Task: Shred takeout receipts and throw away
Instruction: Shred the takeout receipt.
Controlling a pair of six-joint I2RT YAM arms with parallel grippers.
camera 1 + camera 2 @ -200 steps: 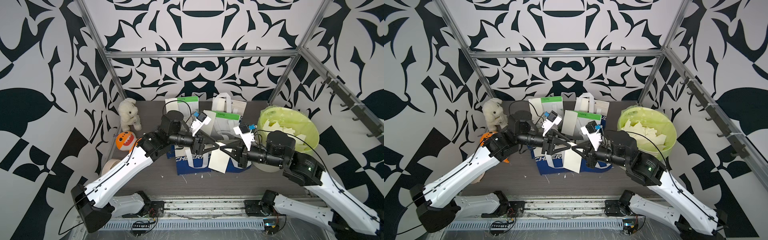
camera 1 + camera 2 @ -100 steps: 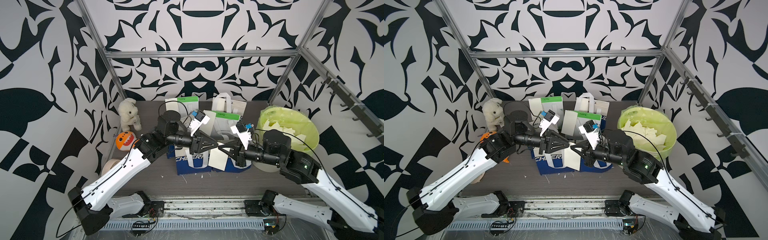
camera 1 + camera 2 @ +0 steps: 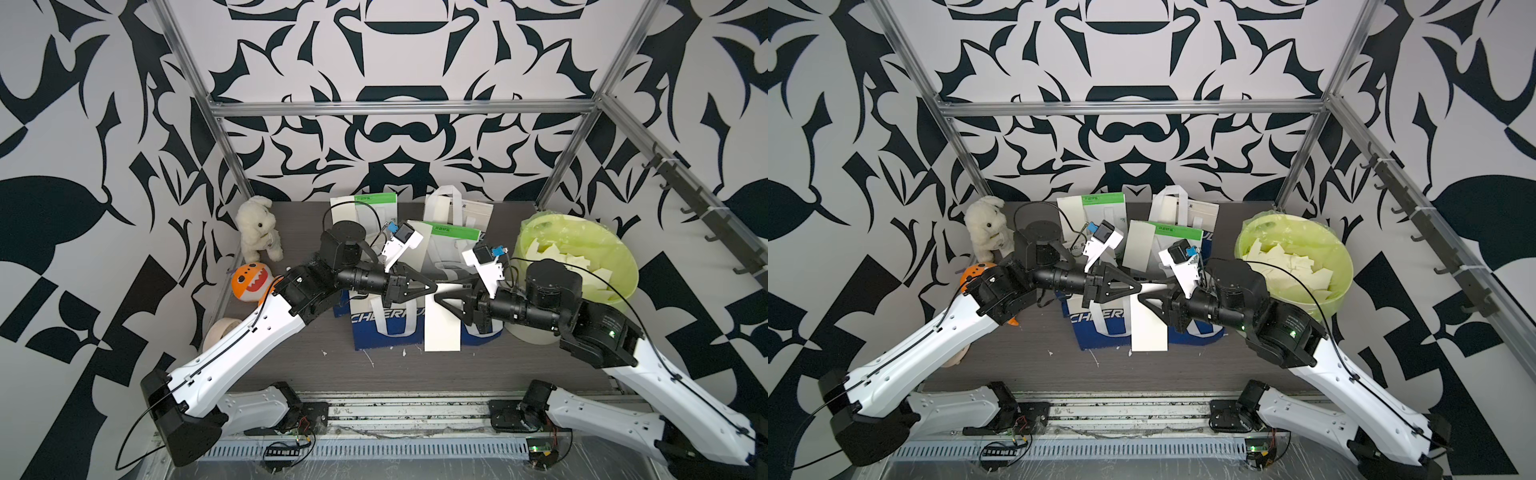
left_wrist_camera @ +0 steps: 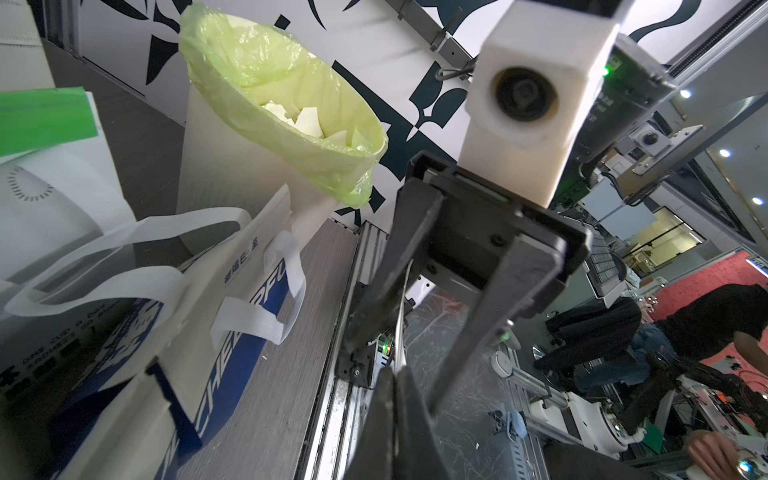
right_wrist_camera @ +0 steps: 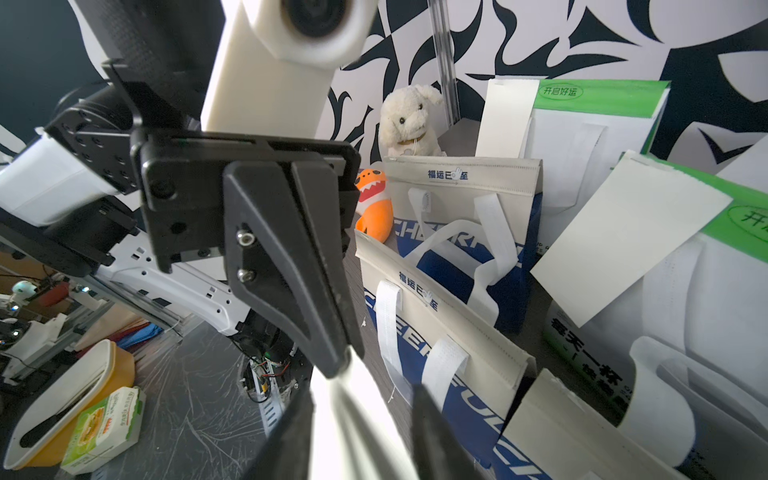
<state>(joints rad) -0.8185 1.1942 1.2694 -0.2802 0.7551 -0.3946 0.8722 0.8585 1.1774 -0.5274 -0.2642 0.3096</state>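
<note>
1. Left pincer (image 3: pixel 433 286): closed, pinching the upper edge of one cream receipt (image 3: pixel 442 328). The right wrist view shows its tips together on the paper.
2. Right pincer (image 3: pixel 437 297): jaws apart, one on each side of the same edge, tip to tip with the left pincer.
3. The receipt hangs in front of the blue-and-cream bags (image 3: pixel 374 332). I cannot tell whether its lower edge touches the tabletop (image 3: pixel 299 365).
4. A second receipt (image 3: pixel 1140 249) lies against the green-topped bag (image 3: pixel 1177 232) behind.
5. Torn pieces (image 3: pixel 557 259) lie in the green-lined bin (image 3: pixel 619 266), on the robot's right beside the bags.
</note>
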